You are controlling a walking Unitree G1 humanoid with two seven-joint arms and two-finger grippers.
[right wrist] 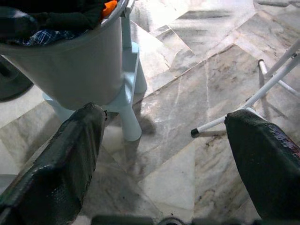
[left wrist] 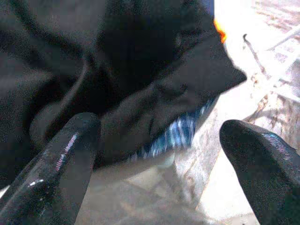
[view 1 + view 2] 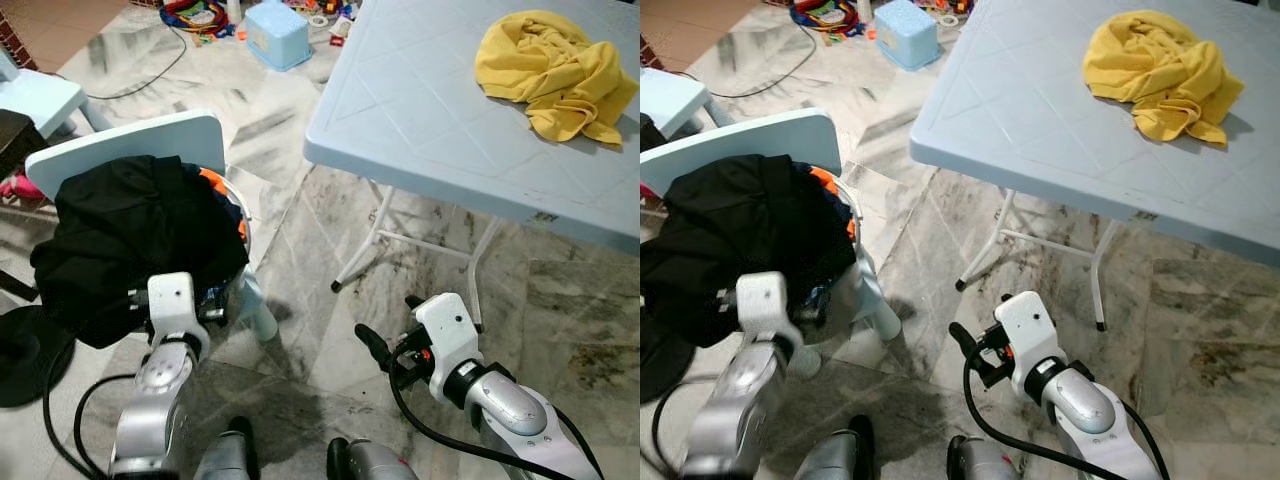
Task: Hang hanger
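On chair (image 3: 150,140): heaped black clothes (image 3: 130,240); left hand (image 2: 159,168) spread wide alongside.

- Bench (image 3: 420,110): pale blue plastic folding type, moulded diamond pattern on top, white metal legs (image 3: 372,245).
- Yellow cloth (image 3: 555,72): crumpled in a heap on the bench, near its far right edge.
- Grey tub (image 1: 75,65): set on a light blue plastic chair (image 3: 130,140), heaped with dark clothing (image 3: 130,240); an orange piece (image 3: 215,185) and a blue checked fabric (image 1: 51,35) show at the rim.
- Floor (image 3: 300,300): grey-veined marble tiles.
- Blue box (image 3: 277,33): on the floor to the left of the bench, beside scattered colourful toys (image 3: 195,15).
- Black cable (image 3: 140,85): trailing across the floor.
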